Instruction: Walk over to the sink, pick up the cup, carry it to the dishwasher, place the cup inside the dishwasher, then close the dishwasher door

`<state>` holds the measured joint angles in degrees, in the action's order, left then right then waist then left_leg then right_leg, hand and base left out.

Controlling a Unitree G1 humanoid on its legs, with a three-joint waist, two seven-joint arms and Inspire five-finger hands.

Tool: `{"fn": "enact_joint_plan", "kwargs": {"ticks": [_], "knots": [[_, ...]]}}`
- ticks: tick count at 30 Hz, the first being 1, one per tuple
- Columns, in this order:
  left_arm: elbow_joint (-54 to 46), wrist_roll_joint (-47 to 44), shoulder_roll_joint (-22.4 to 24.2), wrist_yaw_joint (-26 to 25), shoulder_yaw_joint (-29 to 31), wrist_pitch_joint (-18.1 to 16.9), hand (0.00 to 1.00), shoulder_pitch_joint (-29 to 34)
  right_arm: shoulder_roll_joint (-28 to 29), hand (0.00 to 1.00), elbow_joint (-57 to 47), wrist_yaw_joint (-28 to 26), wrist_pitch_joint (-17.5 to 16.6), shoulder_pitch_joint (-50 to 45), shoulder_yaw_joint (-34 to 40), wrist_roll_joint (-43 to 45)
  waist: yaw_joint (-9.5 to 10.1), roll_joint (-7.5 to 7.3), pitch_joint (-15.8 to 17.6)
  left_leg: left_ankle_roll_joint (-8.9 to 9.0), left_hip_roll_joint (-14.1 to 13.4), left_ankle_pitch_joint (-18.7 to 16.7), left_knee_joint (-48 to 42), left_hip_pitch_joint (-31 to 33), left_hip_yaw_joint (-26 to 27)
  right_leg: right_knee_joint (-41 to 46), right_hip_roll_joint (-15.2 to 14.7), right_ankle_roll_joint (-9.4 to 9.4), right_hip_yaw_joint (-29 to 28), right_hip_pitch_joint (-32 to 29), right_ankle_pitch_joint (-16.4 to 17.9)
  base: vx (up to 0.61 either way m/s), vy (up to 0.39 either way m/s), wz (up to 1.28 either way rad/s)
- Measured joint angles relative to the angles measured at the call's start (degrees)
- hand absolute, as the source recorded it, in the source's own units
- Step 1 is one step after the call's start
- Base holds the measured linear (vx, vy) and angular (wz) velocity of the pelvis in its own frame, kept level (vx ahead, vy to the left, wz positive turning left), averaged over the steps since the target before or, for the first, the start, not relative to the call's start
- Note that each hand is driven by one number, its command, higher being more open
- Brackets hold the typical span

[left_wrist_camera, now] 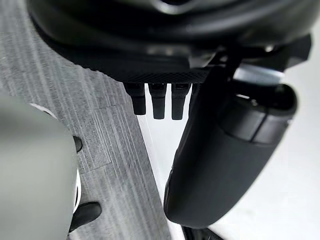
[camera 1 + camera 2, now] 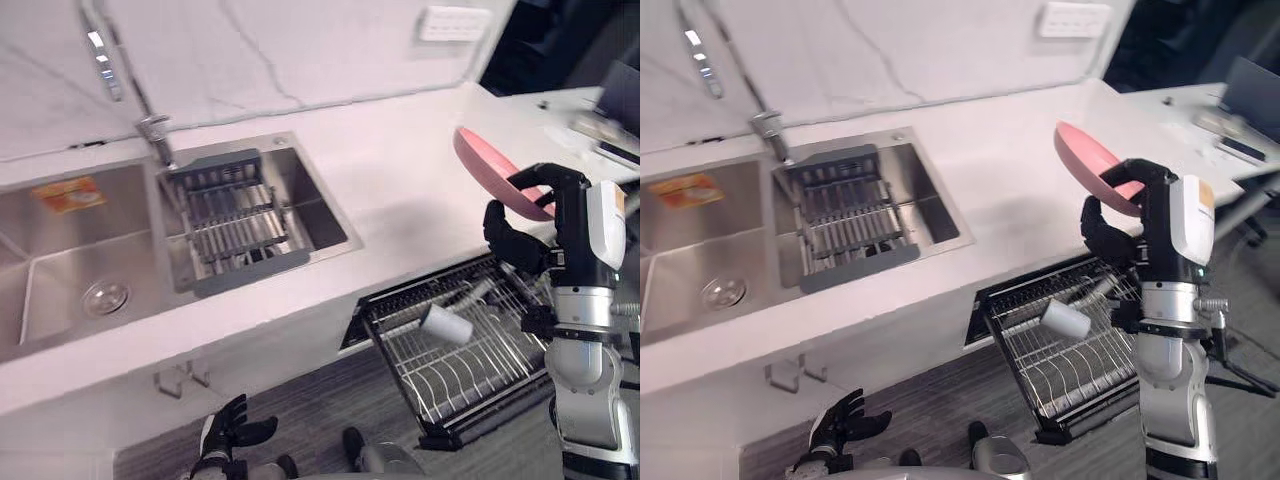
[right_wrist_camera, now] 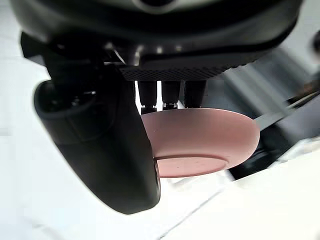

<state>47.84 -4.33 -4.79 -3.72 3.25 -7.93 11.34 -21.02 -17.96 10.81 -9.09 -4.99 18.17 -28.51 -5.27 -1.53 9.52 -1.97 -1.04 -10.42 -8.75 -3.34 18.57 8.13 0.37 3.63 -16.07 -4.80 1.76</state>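
A white cup lies on its side in the pulled-out dishwasher rack below the counter edge. My right hand is raised above the rack's right end, its fingers and thumb curled on the rim of a pink plate. In the right wrist view the pink plate sits tilted between the thumb and the fingers. My left hand hangs low by the cabinet front with its fingers spread and nothing in it.
A steel double sink is set in the white counter at the left, with a grey drying rack in its right basin and a faucet behind. A cluttered table stands at the far right.
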Motion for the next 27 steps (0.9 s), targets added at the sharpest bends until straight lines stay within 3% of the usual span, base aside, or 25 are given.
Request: {"fn": "enact_joint_plan", "kwargs": {"ticks": [4,7,11,18,22,27], "knots": [[0.0,-0.1,1.0,-0.1,-0.3,0.0,0.90,0.0,0.0,0.30,3.8,1.8,1.9,0.0,0.0,-2.8,-0.34,2.02,0.8,0.33,-0.8,-1.2,-0.8,0.4,5.2,0.0,-0.9,-0.92,1.8,-2.5,-1.0,-0.05,0.042,-0.77],[0.0,-0.1,1.6,0.0,-0.7,0.0,0.90,-0.2,0.1,0.30,8.4,3.1,5.0,-0.1,0.2,-4.7,-1.83,3.60,1.7,0.61,-1.4,-1.5,-1.2,1.5,7.3,-0.4,-1.2,-0.71,3.4,-4.5,-2.1,0.02,-0.007,-0.36],[0.0,0.0,2.5,-0.1,-1.0,0.0,0.90,-1.5,1.0,0.30,13.0,4.4,7.3,0.1,1.7,-4.8,-1.82,5.30,3.7,0.82,-2.2,-1.5,-1.6,3.0,9.4,-1.2,-0.4,-0.06,2.4,-6.7,-3.8,0.07,-0.031,-0.29],[-0.5,-0.1,3.0,-0.2,-1.6,-0.8,0.90,-6.0,0.0,0.30,22.7,4.4,7.4,6.3,-0.9,-1.6,-1.38,5.12,9.7,1.22,-3.3,-1.8,-3.5,6.6,12.1,1.1,-0.3,-0.25,3.8,-12.0,-4.4,0.01,-0.033,-0.20],[-1.4,-0.2,2.8,-0.8,-2.7,-1.5,0.90,-8.1,-3.6,0.30,27.8,3.9,6.2,12.2,-5.5,2.0,0.29,4.74,12.3,1.71,-4.5,-2.2,-6.1,9.3,11.7,2.5,0.2,-0.53,4.6,-13.9,-4.7,-0.01,-0.051,0.03],[-1.6,-0.2,2.2,-1.2,-3.1,-1.7,0.90,-9.4,-3.8,0.30,34.7,3.3,6.1,16.5,-7.3,4.8,1.81,4.63,14.6,1.70,-5.0,-2.2,-8.0,12.4,10.3,3.5,-0.2,-0.86,6.6,-16.2,-4.4,-0.03,-0.042,0.14]]}}
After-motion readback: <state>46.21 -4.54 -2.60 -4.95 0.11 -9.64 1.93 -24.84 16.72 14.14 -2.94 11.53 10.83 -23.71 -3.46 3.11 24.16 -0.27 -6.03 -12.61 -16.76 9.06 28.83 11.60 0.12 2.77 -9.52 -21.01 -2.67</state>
